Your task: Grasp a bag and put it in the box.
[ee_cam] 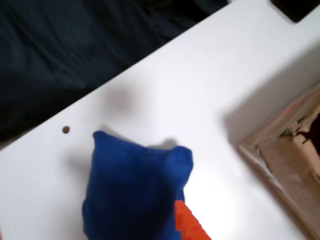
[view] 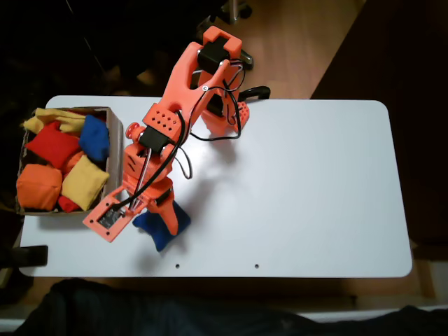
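Note:
The royal-blue bag [view: 159, 225] is near the table's front edge, just right of the box. My orange gripper [view: 165, 221] hovers above it and is open. In the wrist view the bag [ee_cam: 135, 190] looks plump and upright, with one orange finger [ee_cam: 187, 226] hovering above its lower right side. The brown cardboard box [view: 116, 150] stands at the table's left end, its corner [ee_cam: 280, 167] showing at the right of the wrist view.
Inside the box lie a second blue beanbag [view: 94, 136], a red one [view: 50, 145], a yellow one [view: 85, 180] and an orange one [view: 38, 185]. The white table [view: 301, 189] stretches right. Dark cloth [view: 210, 308] lies past the front edge.

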Robot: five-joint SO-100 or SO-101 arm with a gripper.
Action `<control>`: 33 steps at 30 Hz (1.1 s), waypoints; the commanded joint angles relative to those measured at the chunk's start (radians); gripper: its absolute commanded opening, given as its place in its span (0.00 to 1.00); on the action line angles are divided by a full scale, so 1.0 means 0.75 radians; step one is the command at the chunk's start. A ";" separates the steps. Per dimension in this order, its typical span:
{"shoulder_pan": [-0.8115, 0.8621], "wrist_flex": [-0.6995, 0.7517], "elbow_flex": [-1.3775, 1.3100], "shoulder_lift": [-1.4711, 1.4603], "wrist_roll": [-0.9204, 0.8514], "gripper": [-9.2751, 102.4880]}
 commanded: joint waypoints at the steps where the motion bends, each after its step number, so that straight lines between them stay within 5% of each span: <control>1: 0.016 -0.043 0.012 0.078 -0.004 0.72; 16: 0.025 -0.358 0.272 0.182 -0.004 0.72; 33: 0.020 -0.497 0.401 0.256 -0.002 0.72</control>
